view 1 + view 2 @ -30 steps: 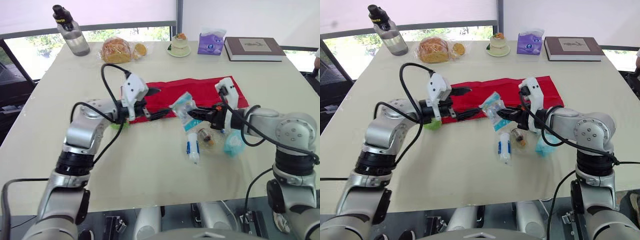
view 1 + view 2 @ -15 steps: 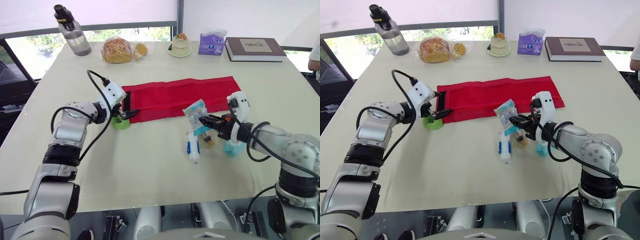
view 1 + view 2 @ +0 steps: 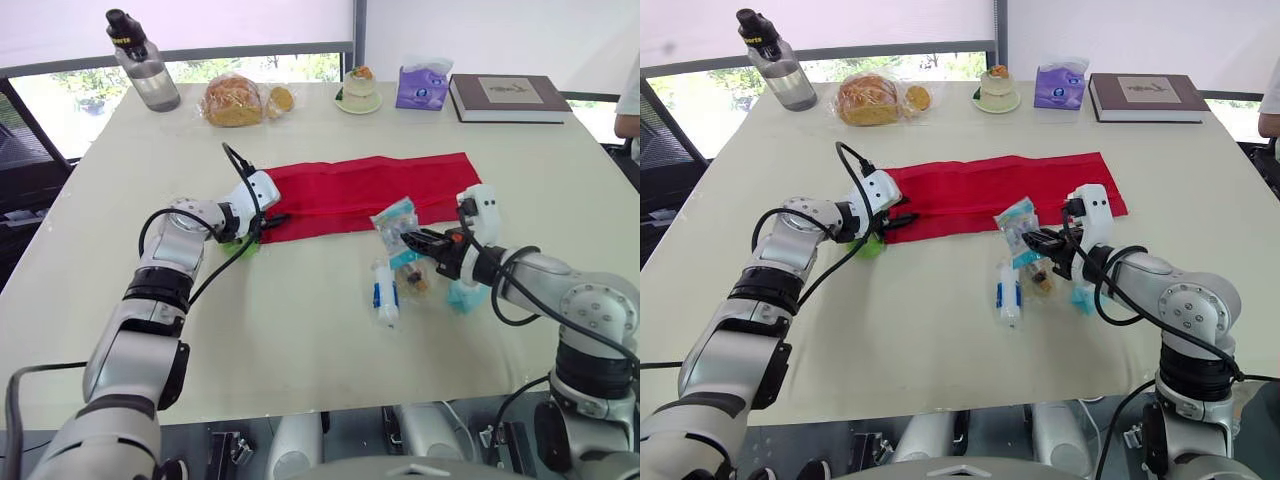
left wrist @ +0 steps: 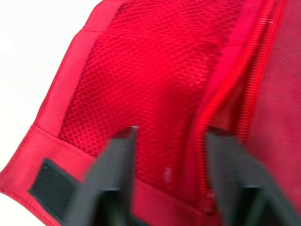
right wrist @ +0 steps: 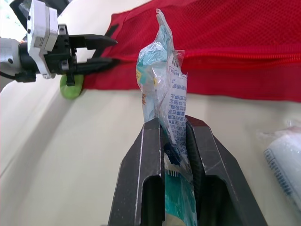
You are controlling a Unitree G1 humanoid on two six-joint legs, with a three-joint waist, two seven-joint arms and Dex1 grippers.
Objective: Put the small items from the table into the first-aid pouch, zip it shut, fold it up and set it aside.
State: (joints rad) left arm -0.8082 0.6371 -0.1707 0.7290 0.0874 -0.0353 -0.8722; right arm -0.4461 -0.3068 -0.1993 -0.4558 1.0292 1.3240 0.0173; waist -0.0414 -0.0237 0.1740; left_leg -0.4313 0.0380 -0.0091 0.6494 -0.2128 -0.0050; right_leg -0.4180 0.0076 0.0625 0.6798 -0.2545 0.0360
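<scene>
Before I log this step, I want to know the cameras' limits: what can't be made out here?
Green item at the pouch's left end: head views, partly covered by the left gripper; unidentifiable.
Print on the packet in the right gripper: right wrist view, too small to read.
Teal packet: head views, partly behind the right gripper.
Zip: left wrist view, blurred; how far open is unclear.

A cream surface (image 3: 300, 340) was lit evenly by daylight. Beyond its far edge, a window (image 3: 60, 100) with greenery (image 3: 310, 67) outside was mostly covered by a white blind (image 3: 200, 20). Another white blind (image 3: 500, 30) was seen at far right.
</scene>
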